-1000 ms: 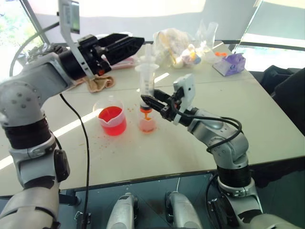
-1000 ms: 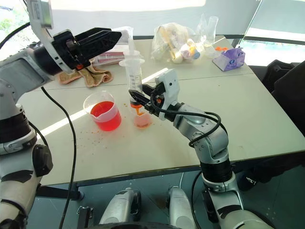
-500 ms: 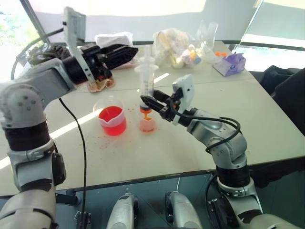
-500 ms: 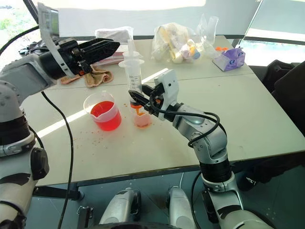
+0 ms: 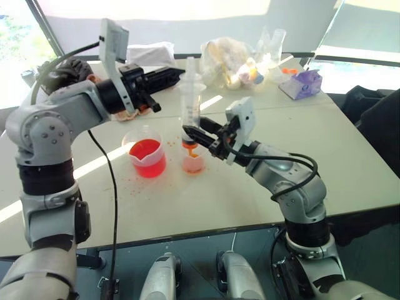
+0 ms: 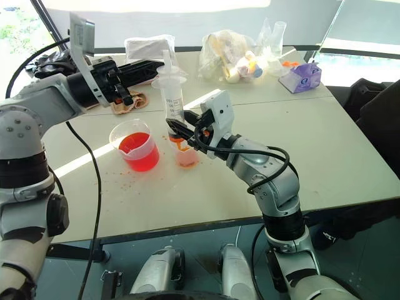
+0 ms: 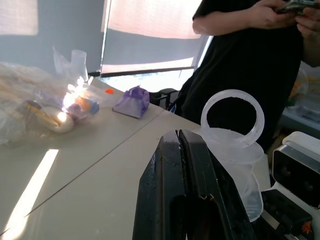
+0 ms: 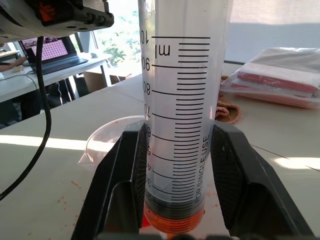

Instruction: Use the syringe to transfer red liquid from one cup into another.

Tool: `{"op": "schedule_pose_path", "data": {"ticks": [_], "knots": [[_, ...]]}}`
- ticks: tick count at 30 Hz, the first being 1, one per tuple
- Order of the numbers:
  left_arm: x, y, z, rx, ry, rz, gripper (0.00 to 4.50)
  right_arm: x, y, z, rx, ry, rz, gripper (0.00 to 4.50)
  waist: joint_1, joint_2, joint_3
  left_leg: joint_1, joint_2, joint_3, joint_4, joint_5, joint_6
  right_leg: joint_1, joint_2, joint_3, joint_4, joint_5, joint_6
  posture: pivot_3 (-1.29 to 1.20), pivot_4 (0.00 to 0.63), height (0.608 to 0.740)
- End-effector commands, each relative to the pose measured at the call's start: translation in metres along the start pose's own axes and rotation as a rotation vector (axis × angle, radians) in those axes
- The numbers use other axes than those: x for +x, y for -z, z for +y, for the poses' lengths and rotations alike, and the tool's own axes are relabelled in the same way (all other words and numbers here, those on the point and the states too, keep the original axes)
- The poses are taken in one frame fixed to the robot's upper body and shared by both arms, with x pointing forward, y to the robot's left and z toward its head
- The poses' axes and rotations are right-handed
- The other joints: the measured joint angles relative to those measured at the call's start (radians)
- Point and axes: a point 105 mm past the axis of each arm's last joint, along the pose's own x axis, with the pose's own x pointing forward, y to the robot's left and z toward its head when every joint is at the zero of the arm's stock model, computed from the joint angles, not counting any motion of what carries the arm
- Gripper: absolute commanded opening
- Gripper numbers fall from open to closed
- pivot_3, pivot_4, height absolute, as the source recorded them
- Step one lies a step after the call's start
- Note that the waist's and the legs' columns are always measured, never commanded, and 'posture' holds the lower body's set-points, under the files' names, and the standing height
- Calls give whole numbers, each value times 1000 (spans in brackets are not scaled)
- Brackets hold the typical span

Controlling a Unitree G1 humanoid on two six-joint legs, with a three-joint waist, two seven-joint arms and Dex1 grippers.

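Since a second ago the left gripper has dropped from above the table and swung in toward the syringe, and its two black fingers, then spread, are now pressed flat together with nothing between them, their tips just beside the plunger's ring top and whether they touch it cannot be told. The right gripper has not shifted: it stays clamped on the lower barrel, holding the syringe upright with its orange tip down in the mouth of the smaller cup, which holds a little pale red liquid. The spouted beaker, with deeper red liquid in it, stands just beside that cup on the left, apart from it. Red droplets speckle the table around and in front of the beaker. The near part of the table up to its front edge is open; the far side carries a crumpled cloth, a plastic bag of items and a purple packet. A person in black stands past the table's right edge.
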Motion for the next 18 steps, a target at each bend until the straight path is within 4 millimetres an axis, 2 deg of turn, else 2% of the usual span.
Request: {"op": "schedule_pose_path", "data": {"ticks": [1,9,18], "knots": [[1,-22,-10,48,40,-62,35,-2,-12,9,-30,-28,-45,1324,0,0,0,0,0,0,0,0,0,0,0,0,0,0,0,0,150,740],[-10,-26,-8,52,12,-75,35,-3,-10,4,-25,-7,-37,1324,0,0,0,0,0,0,0,0,0,0,0,0,0,0,0,0,150,740],[-11,-21,-19,34,48,-66,35,-3,-6,-2,-23,6,-25,1324,0,0,0,0,0,0,0,0,0,0,0,0,0,0,0,0,150,740]]}}
